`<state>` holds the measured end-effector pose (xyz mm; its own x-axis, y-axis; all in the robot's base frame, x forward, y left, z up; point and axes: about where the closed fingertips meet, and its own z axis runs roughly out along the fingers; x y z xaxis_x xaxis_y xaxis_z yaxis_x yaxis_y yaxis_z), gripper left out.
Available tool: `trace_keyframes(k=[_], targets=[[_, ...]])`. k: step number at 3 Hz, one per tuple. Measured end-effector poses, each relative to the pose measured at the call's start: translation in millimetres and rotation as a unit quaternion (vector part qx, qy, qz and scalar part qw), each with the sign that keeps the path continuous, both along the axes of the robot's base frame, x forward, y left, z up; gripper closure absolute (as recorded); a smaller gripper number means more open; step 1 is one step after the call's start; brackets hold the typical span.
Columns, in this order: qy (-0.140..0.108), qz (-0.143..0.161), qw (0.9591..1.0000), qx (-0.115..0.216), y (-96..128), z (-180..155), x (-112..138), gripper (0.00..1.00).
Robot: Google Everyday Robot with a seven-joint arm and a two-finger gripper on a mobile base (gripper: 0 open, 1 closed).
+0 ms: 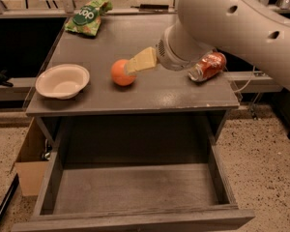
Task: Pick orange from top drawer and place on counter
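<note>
Nearest you, the drawer (135, 190) stands pulled out with no orange in it, and the orange (119, 73) rests farther back on the surface (150, 94), near its middle. The lift and carry are not done. The gripper (141, 60) sits against the orange's right side, and it is open and not holding the orange, so the grasp still remains too.

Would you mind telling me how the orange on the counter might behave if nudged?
The orange is round, so it would likely roll on the smooth counter. The gripper just beside it might stop it on that side.
</note>
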<state>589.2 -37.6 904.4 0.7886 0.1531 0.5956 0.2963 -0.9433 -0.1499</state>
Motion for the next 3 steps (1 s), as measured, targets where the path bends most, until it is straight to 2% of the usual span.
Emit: trace_keyframes(k=[1,2,3], targets=[[-0.003,0.022,0.9995,0.022,-4,4,-2,0.0],[-0.019,0.05,0.9957,0.076,-20,8,-19,0.0],[-0.042,0.037,0.9902,0.128,-71,5,-56,0.0]])
